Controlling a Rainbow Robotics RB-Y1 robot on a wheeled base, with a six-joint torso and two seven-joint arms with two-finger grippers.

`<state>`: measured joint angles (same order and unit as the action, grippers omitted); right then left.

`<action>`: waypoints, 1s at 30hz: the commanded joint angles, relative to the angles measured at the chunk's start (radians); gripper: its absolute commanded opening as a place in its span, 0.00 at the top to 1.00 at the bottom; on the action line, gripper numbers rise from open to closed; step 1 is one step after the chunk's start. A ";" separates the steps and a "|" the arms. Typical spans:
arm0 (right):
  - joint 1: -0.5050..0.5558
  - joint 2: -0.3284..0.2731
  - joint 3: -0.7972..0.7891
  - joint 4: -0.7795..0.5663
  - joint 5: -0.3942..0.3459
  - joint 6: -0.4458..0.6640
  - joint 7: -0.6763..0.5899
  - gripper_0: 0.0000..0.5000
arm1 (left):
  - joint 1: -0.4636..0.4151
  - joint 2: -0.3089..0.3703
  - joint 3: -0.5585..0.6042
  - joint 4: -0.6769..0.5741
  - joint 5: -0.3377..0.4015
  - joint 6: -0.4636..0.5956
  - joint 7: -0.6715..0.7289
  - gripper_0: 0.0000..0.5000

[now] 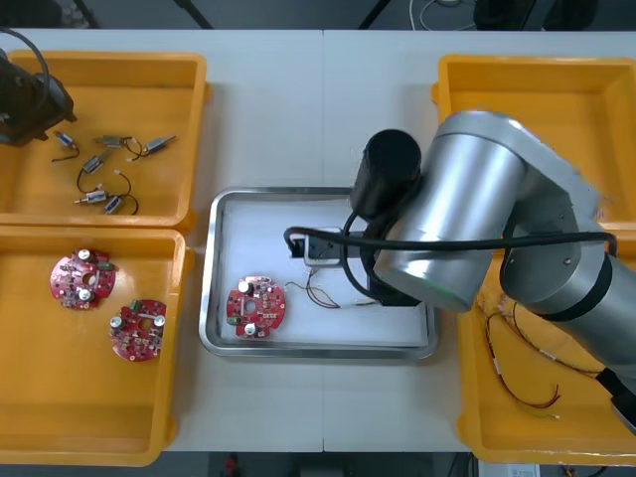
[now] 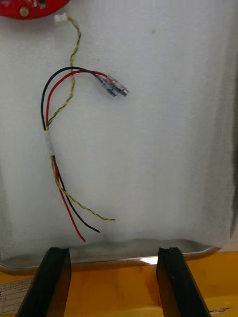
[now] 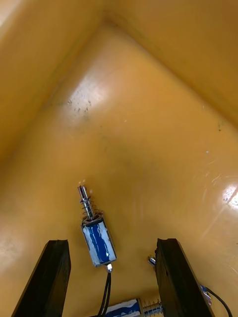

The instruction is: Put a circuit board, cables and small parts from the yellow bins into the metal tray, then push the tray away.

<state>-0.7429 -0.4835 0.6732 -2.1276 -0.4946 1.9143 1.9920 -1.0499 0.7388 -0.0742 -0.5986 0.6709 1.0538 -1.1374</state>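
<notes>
The right gripper [image 2: 113, 250] hangs with jaws wide over the tray's [image 2: 99, 261] right side. Just beyond lies a red, black and yellow cable [image 2: 48, 143], then a board [image 2: 27, 7]. The left gripper [image 3: 113, 243], also wide, hovers in a bin [image 3: 148, 124], a small metal part [image 3: 99, 242] lying between its fingers.

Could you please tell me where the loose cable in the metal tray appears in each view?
Front view: the cable lies in the metal tray, right of the circuit board.
Right wrist view: the cable, beyond the open right fingers.
Left wrist view: yellow bin, small metal part instead.
Shared landmark: the circuit board.
</notes>
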 commanded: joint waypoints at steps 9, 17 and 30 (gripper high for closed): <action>0.008 0.017 -0.340 -0.150 -0.061 0.006 -0.065 0.00 | 0.056 -0.012 -0.073 -0.015 0.038 -0.087 -0.016 0.00; 0.031 -0.067 -0.468 -0.172 -0.065 0.006 -0.090 0.00 | 0.065 -0.015 -0.111 -0.015 0.044 -0.109 -0.007 0.00; 0.097 -0.161 -0.748 -0.069 -0.122 0.006 -0.107 0.00 | 0.074 -0.015 -0.156 -0.015 0.050 -0.150 -0.001 1.00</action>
<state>-0.6511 -0.6117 0.0180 -2.2266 -0.5921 1.9169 1.9188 -0.9886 0.7349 -0.2152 -0.5995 0.7074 0.9123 -1.1373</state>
